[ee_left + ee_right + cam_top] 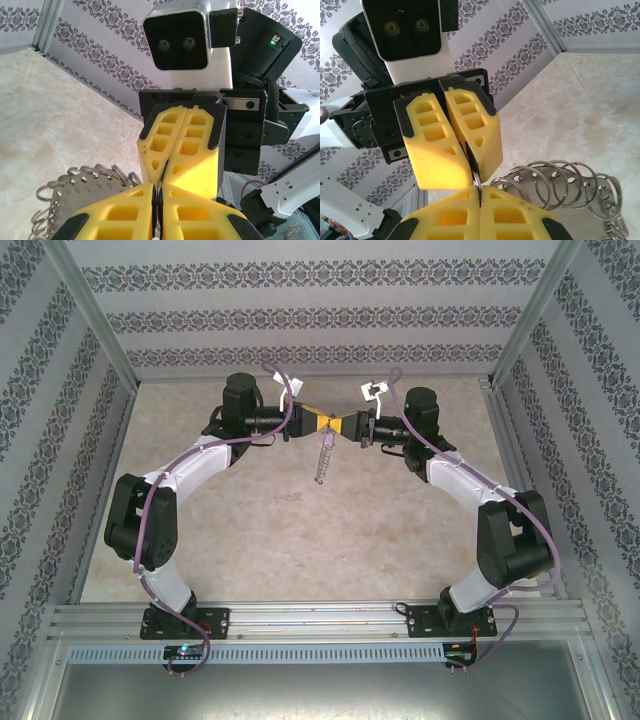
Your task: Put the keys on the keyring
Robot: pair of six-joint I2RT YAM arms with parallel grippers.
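left hand [157, 189] clamped on keyring [322, 460] | right hand [479, 189] clamped too, tip-to-tip | keyring's long axis — toward arm bases [184, 621]

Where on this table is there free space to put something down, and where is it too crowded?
Free: the wide table middle, bordered by the left arm, right arm and the near rail. Crowded: far centre, where left gripper and right gripper meet above the hanging keyring.
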